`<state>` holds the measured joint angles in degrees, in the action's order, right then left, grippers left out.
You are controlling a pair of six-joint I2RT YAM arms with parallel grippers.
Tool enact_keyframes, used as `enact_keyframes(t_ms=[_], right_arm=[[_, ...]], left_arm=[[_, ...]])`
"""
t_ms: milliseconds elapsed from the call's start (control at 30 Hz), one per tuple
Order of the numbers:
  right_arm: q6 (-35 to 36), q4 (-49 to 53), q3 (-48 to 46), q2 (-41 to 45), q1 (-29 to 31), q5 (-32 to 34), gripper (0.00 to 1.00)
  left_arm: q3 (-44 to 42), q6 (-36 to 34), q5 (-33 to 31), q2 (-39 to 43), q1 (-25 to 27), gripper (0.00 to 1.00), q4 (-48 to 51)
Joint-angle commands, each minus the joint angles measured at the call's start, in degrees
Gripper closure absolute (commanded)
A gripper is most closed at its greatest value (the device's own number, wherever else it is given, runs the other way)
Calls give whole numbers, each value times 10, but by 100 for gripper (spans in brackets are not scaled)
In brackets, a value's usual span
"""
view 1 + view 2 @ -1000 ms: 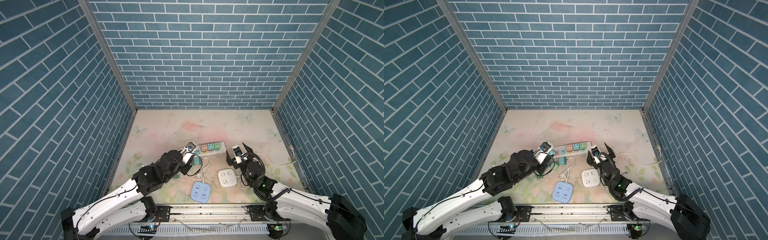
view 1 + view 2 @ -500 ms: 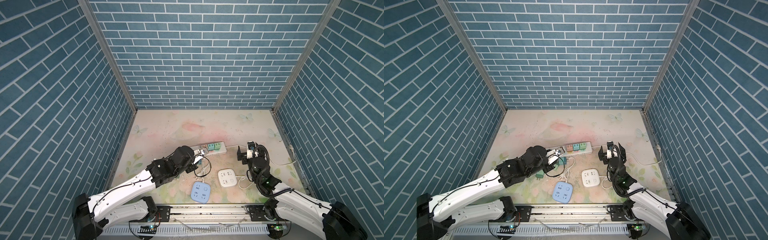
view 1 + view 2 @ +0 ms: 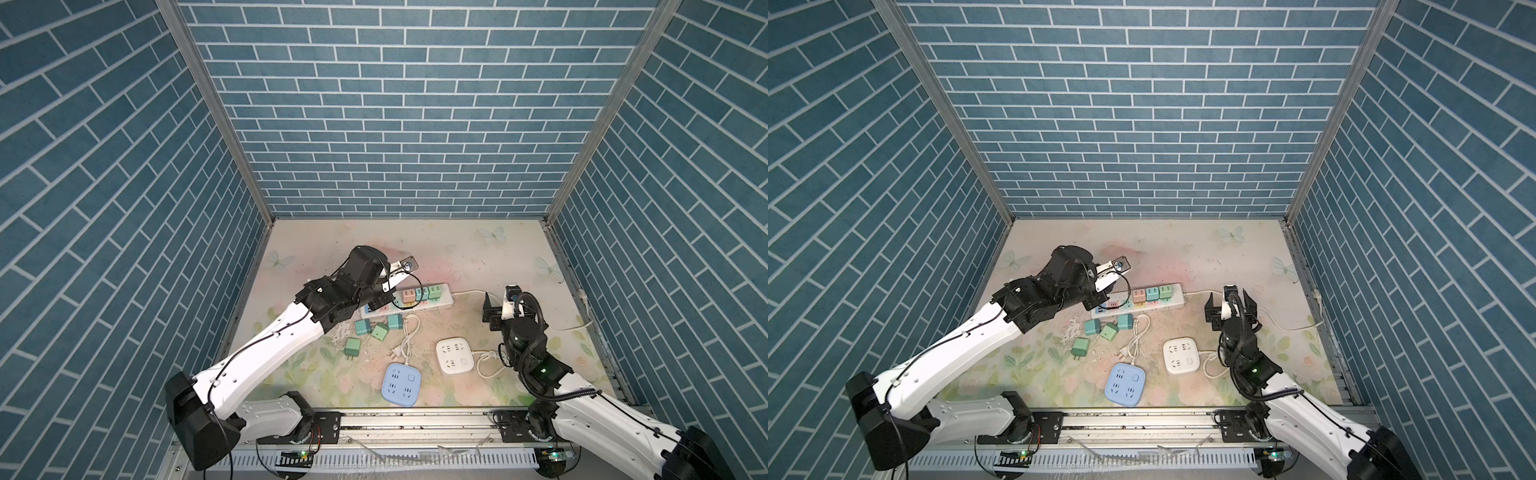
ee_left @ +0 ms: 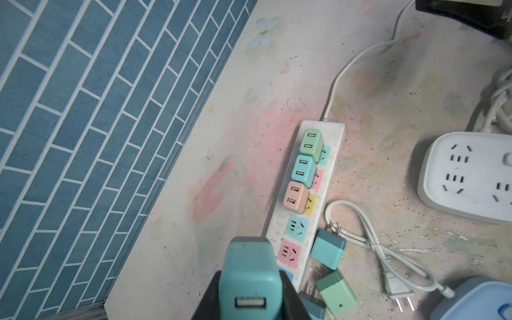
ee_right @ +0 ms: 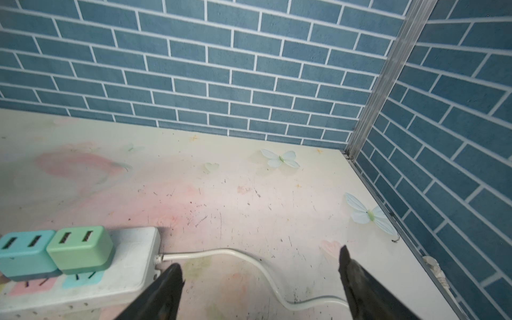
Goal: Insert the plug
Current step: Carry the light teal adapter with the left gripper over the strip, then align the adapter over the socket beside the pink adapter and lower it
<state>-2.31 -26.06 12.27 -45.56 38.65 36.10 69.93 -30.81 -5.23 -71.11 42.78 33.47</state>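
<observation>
Desk (image 3: 457, 257): floral top, lower middle of both top views, with everything crowded onto its near half.
Power strip (image 3: 441, 301): long white bar across the desk's centre. Three chargers (image 4: 303, 169), green, blue and peach, sit in a row at its corded end. The coloured sockets at the other end are free.
Square sockets: a white one (image 3: 455, 353) and a blue one (image 3: 401, 383), lower centre, both unused.
Loose cable (image 3: 406, 336): white, looped between the strip and the square sockets, its two-pin end bare.
Right jaws: spread wide and empty, hanging by the strip's cord, centre right in the top views.
Left jaws: clamped on the teal USB charger plug (image 4: 250, 277), bottom centre of the left wrist view. It is held well above the strip, USB port facing the camera, pins out of sight.
Free sockets: teal (image 4: 297, 230) and pink (image 4: 288, 253), well below the plug. One of these looks like the target.
Spare chargers (image 3: 380, 331): four lying loose just below the strip in the frame.
Handling: a small, light, hard plastic cube, I'd say. Its smooth faces could twist under push, and thin pins would bend if misaligned.
Hold: two flat opposite sides, mid-body, pins clear, as gripped here.
</observation>
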Motion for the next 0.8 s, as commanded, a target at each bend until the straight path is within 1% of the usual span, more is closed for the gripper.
enact_keyframes(t_ms=[0,67,133,200,267,333,500,633,767], right_arm=[[-8,-20,4,-14,-2,8,9],[-5,-31,0,-15,-2,2,9],[-4,-32,-4,-11,-1,-2,9],[-5,-32,-7,-3,-1,-3,8],[-6,-34,-13,6,-1,-6,6],[-5,-35,-16,10,-2,-10,6],[-1,-41,-18,7,-2,-28,6],[0,-38,-12,-5,-2,-33,6],[0,-40,-11,-9,-2,-32,6]], left_arm=[[10,-56,25,-22,-4,100,-17],[43,-83,38,-50,-9,100,-3],[102,-130,72,-87,-17,100,73],[157,-159,74,-121,-24,100,147],[179,-168,69,-146,-34,100,183],[168,-168,60,-151,-43,100,178],[93,-154,84,-139,-58,100,115],[114,-135,93,-169,-57,100,136],[97,-133,90,-192,-59,100,106]])
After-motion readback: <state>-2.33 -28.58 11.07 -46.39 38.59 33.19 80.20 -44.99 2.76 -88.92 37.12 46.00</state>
